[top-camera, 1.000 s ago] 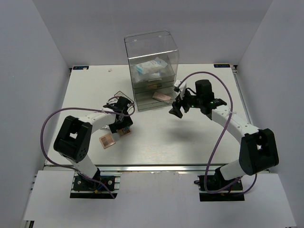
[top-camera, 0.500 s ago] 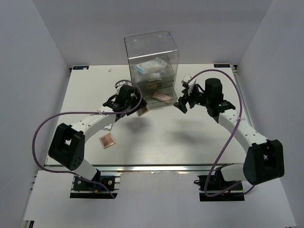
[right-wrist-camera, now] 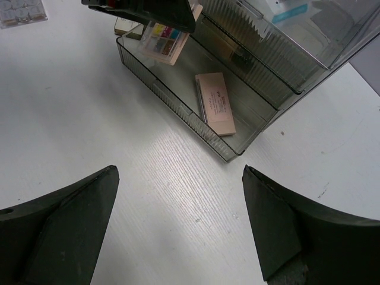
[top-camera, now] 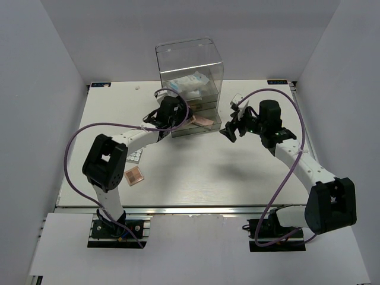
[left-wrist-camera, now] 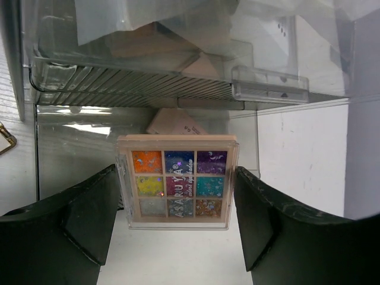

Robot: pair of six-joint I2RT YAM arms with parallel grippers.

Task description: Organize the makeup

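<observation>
A multicoloured palette [left-wrist-camera: 177, 181] sits squarely between my left gripper's [left-wrist-camera: 177, 205] fingers, which are shut on its two side edges. It hangs over the left end of the pulled-out bottom drawer [right-wrist-camera: 178, 110] of the clear acrylic drawer box [top-camera: 189, 62]; in the right wrist view it shows as the same palette [right-wrist-camera: 163, 37]. A peach palette [right-wrist-camera: 215, 104] lies flat in that drawer. A white-and-blue packet [top-camera: 187, 84] sits in an upper drawer. My right gripper [top-camera: 228, 127] hovers open just right of the box, nothing between its fingers [right-wrist-camera: 71, 219].
A pink palette [top-camera: 134, 176] and a white-grid palette [top-camera: 135, 155] lie on the table at the left, near the left arm's elbow. The white-grid palette [right-wrist-camera: 21, 10] also shows at the right wrist view's top left corner. White walls close in the table on three sides.
My left arm has carried the multicoloured palette from the table's left side up and right to the open bottom drawer. The right gripper drifted slightly right and back, still open.
</observation>
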